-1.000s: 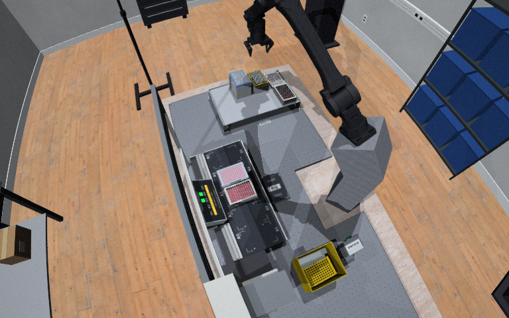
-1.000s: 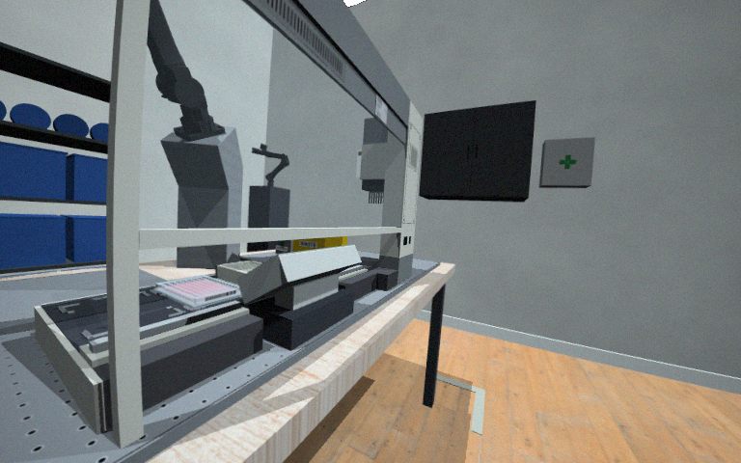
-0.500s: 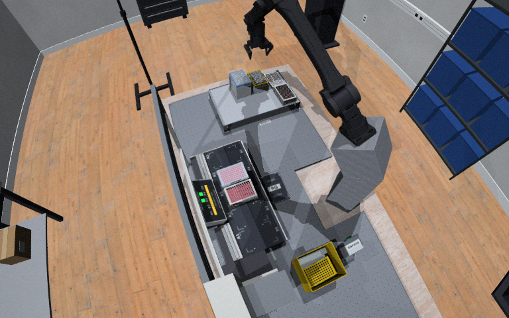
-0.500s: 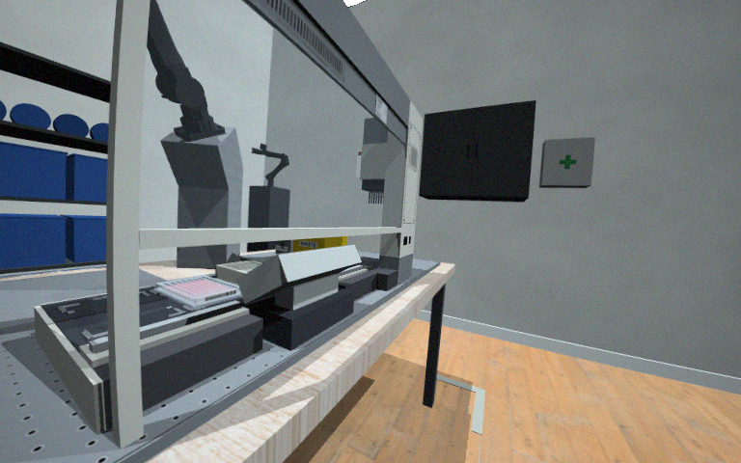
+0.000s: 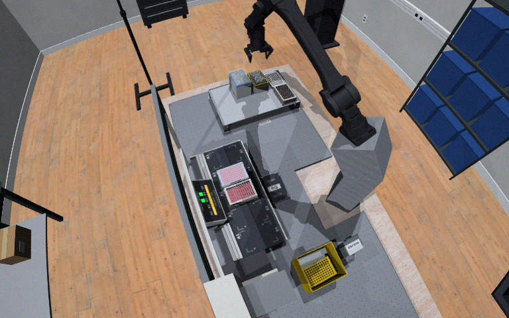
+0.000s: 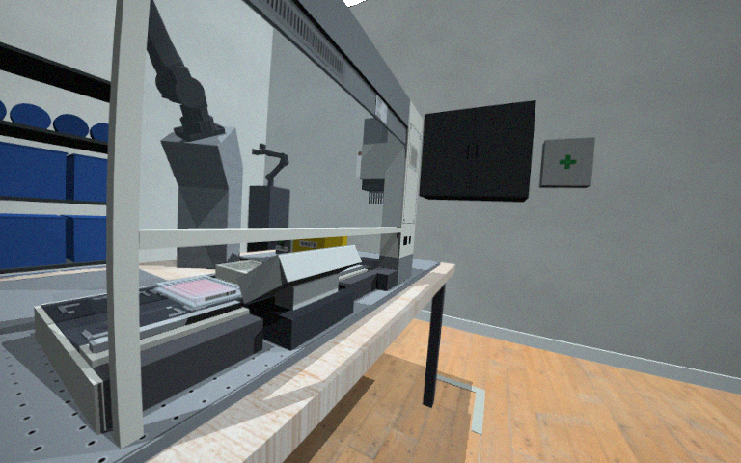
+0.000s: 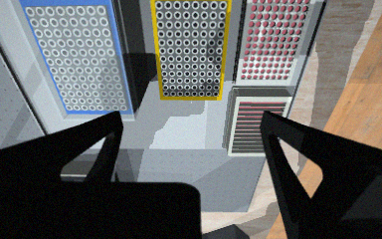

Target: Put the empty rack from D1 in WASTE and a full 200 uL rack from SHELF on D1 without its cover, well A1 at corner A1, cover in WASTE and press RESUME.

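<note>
My gripper (image 5: 258, 52) (image 7: 191, 119) is open and empty, hanging high above the shelf unit (image 5: 255, 108) (image 7: 199, 164). On the shelf stand a blue-rimmed tip rack (image 5: 238, 79) (image 7: 80, 55) at the left and a lower yellow-rimmed tip rack (image 5: 258, 77) (image 7: 191, 47) beside it; the gripper is roughly in line with the yellow one. Their size labels cannot be read. Deck position D1 (image 5: 258, 234) is bare, with its 'A1' mark to the left. The yellow waste bin (image 5: 298, 263) holds a perforated rack (image 5: 319, 270) inside its rim.
A red-dotted plate (image 5: 274, 77) (image 7: 271, 40) and a striped reservoir (image 5: 285, 92) (image 7: 259, 126) fill the shelf's right side. A pink plate and a red reservoir sit mid-deck. Nest RG (image 5: 275, 183) is bare. The RESUME box (image 5: 352, 247) stands by the bin.
</note>
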Controlling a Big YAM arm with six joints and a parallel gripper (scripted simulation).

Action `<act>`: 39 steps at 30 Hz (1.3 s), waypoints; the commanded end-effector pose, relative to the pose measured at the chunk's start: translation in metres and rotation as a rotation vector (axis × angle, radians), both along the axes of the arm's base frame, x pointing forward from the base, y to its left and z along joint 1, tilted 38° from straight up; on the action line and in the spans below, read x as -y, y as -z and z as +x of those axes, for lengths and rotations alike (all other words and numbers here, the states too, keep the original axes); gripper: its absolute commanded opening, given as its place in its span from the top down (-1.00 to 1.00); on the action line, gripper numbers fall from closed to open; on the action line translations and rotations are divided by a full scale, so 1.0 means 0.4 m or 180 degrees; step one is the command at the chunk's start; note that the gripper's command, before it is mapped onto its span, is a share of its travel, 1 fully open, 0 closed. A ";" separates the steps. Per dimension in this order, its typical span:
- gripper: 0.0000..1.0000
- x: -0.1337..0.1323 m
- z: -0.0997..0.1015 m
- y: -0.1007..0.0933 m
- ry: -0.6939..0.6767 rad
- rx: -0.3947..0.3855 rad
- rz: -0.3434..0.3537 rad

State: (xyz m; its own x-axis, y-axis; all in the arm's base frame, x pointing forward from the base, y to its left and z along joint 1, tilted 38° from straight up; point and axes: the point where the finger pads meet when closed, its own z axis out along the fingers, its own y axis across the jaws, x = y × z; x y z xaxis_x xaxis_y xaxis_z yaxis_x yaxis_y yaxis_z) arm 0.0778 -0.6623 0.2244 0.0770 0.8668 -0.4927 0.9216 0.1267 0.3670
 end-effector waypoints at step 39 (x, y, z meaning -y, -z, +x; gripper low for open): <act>-0.95 0.109 0.077 0.075 0.0008 0.0024 -0.0140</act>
